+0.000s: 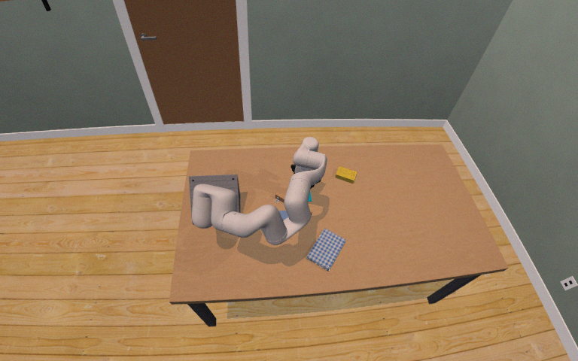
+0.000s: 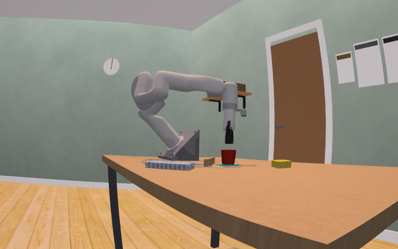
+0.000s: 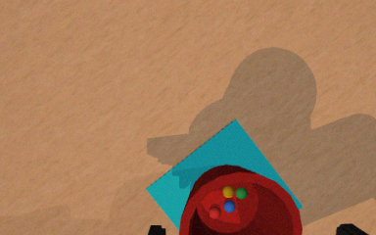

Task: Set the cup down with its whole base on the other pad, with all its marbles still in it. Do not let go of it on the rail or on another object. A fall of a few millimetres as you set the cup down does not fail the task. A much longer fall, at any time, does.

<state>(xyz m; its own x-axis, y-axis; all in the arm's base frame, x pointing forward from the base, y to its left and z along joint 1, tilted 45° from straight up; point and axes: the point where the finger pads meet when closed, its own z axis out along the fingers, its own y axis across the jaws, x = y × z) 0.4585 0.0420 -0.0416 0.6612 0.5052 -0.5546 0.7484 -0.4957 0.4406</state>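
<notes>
A red cup stands upright on a teal pad near the table's middle. Several coloured marbles lie in its bottom. My gripper is open and empty. It hangs straight above the cup, a short way clear of the rim. Its two fingertips just show at the bottom edge of the wrist view, on either side of the cup. A short wooden rail lies beside the pad. A light blue pad shows partly beyond the rail, mostly hidden by my arm.
A yellow sponge lies to the right of the cup. A blue checkered block lies flat towards the table's front edge. The arm's grey base stands at the table's left edge.
</notes>
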